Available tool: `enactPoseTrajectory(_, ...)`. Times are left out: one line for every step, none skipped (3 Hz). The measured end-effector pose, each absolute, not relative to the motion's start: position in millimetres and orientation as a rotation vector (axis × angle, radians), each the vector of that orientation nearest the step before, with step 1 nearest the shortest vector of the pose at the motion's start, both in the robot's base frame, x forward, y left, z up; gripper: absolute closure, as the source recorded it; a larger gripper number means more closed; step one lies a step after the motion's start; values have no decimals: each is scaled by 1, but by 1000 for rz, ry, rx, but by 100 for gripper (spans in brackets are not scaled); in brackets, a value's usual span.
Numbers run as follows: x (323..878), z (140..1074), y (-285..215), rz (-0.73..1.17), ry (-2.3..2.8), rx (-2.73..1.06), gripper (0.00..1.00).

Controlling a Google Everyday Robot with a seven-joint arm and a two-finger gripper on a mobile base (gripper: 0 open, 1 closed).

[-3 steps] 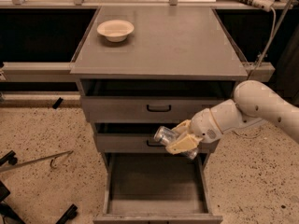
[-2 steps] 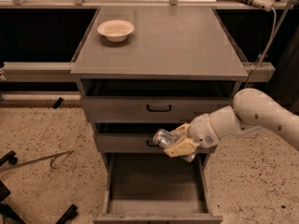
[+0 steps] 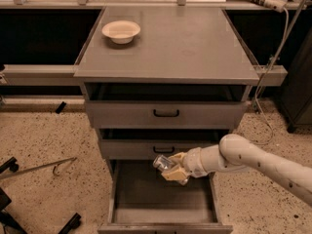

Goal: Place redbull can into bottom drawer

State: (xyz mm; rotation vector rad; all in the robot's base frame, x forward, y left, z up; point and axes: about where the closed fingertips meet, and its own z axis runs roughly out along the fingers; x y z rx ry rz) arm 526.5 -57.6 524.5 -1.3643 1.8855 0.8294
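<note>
- The redbull can is pinched between my fingers, tilted, with its shiny end pointing up and to the left.
- It hangs over the back part of the bottom drawer, near the middle of the drawer's width and clear of the grey floor.
- My fingers are closed on the can from its right and lower side. Their yellow pads press against its body, just below the handle of the middle drawer.
- My arm comes in from the lower right, crossing above the right wall of the bottom drawer.
- The bottom drawer is pulled far out below the front edge of the bench, and its floor is plain grey.
- The middle drawer stands slightly open, with the top drawer above it. Each has a black handle at the middle of its front.
- A cream bowl sits upright near the back left corner of the bench, well apart from the can.
- A thin metal hook lies on the speckled floor beyond the left edge of the bench.
- A cable hangs down past the right edge of the bench.
</note>
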Motion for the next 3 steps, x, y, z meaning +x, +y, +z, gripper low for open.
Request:
enactPoseTrajectory(549,425,-50,829,1961,-1210,100)
enactPoseTrajectory(549,425,-50,829,1961,-1210,100)
enactPoseTrajectory(558,384,-48,797,1963,-1149,100)
